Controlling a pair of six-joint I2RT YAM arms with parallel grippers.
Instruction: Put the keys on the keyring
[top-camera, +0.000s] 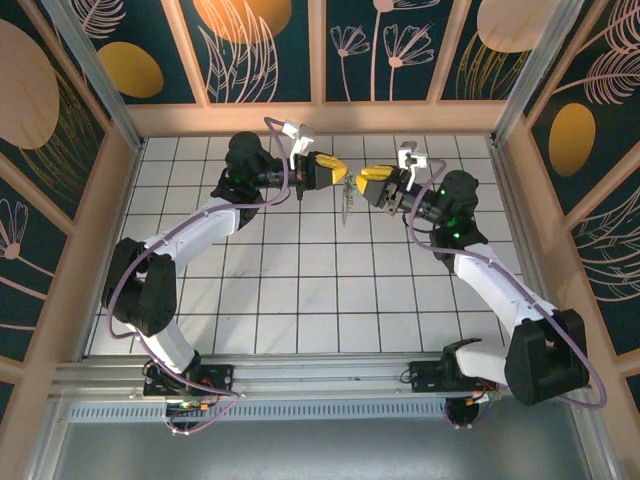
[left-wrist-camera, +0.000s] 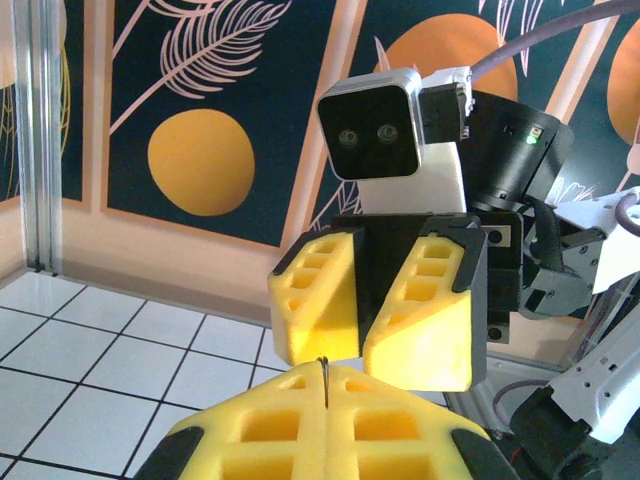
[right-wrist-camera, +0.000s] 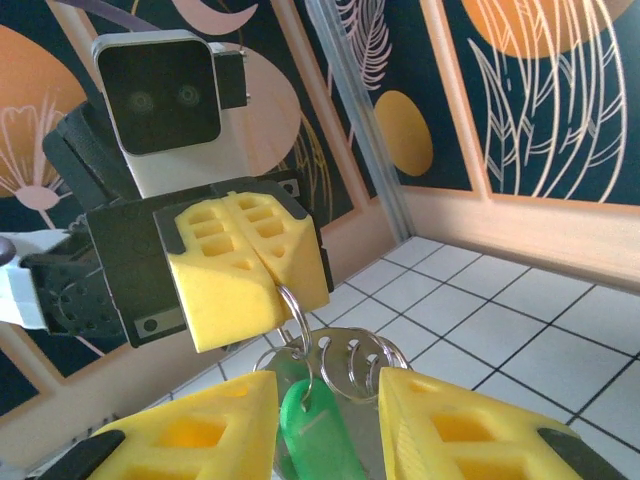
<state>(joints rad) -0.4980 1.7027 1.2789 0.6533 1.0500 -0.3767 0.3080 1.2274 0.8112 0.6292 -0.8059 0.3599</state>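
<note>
My left gripper (top-camera: 338, 174) is raised above the far middle of the tiled floor, shut on the keyring (right-wrist-camera: 301, 308), a thin silvery wire loop that shows edge-on between its yellow pads (left-wrist-camera: 324, 378). From the loop hang the keys (right-wrist-camera: 400, 395) (top-camera: 346, 205), silvery blades on small rings, and a bright green tag (right-wrist-camera: 318, 432). They dangle below the two grippers. My right gripper (right-wrist-camera: 325, 385) faces the left one, open, with one finger on each side of the hanging keys. Whether either finger touches them I cannot tell.
White tiled floor (top-camera: 330, 290) lies below, walled by wooden rails and patterned panels (top-camera: 260, 45). The two arms arch inward from the near corners and meet at the far middle, wrist cameras facing each other.
</note>
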